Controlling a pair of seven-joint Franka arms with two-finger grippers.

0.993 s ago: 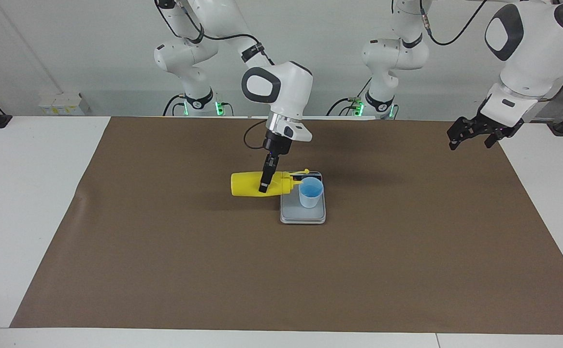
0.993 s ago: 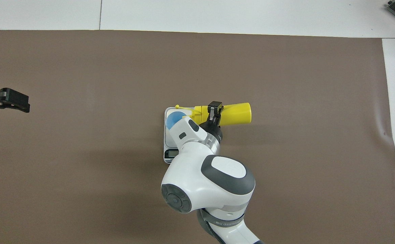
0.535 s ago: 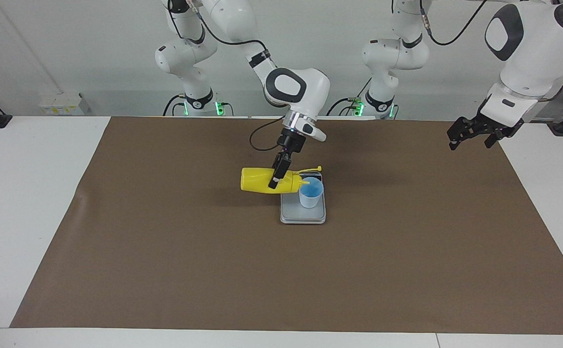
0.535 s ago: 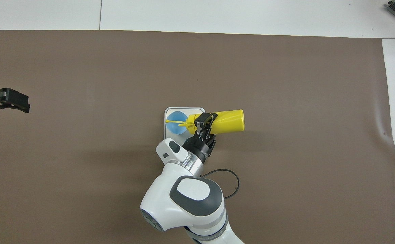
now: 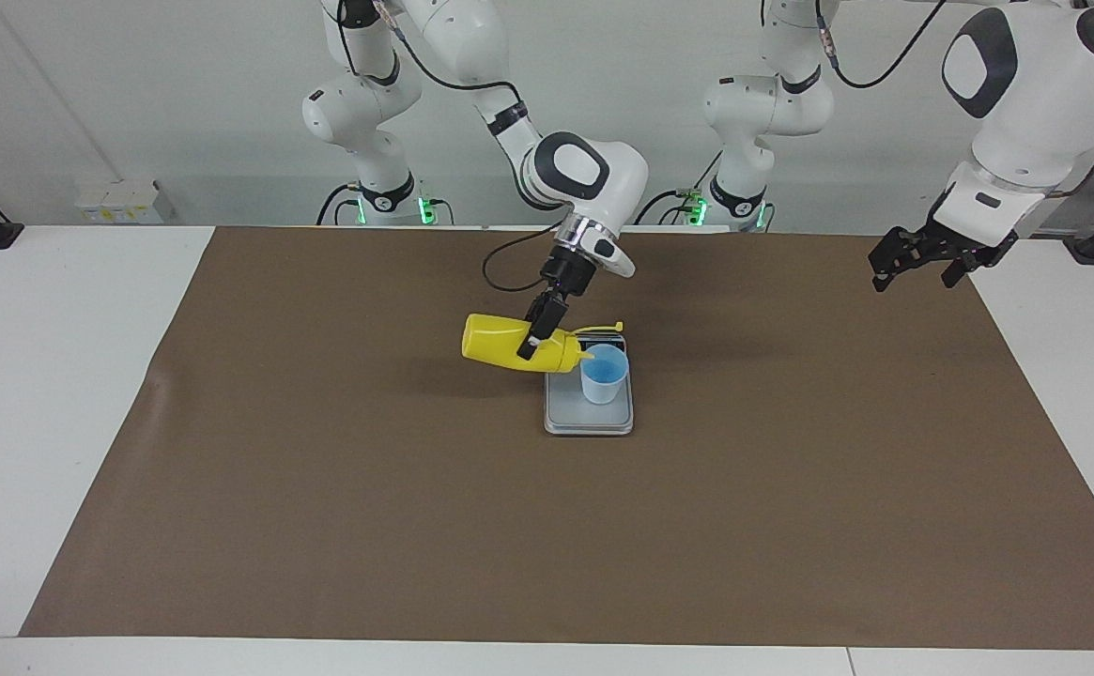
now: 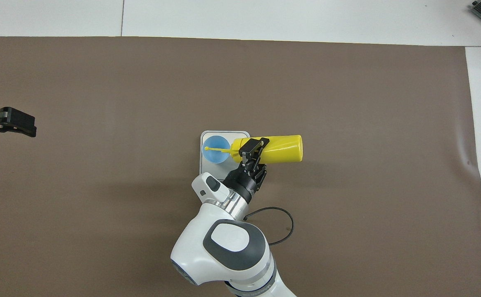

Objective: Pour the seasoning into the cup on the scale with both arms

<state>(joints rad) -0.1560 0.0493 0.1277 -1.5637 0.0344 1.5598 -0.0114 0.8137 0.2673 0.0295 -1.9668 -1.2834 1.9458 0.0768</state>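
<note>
My right gripper (image 5: 537,338) is shut on the seasoning (image 5: 495,343), a yellow squeeze bottle, and holds it on its side in the air. The bottle's base is slightly raised and its nozzle dips to the rim of the light blue cup (image 5: 603,376). The cup stands upright on the silver-grey scale (image 5: 589,418). In the overhead view the right gripper (image 6: 253,147) grips the seasoning (image 6: 283,147) near its neck, and the cap strap reaches over the cup (image 6: 213,156) on the scale (image 6: 240,134). My left gripper (image 5: 917,258) waits, open and empty, above the mat's edge at the left arm's end.
A brown mat (image 5: 321,488) covers most of the white table (image 5: 58,394). The left gripper (image 6: 7,122) shows at the edge of the overhead view. A black cable loop (image 6: 279,225) hangs by the right arm's wrist.
The right gripper has carried the bottle toward the cup and tipped its nozzle down to the cup's rim, with the base rising. The left arm has not moved.
</note>
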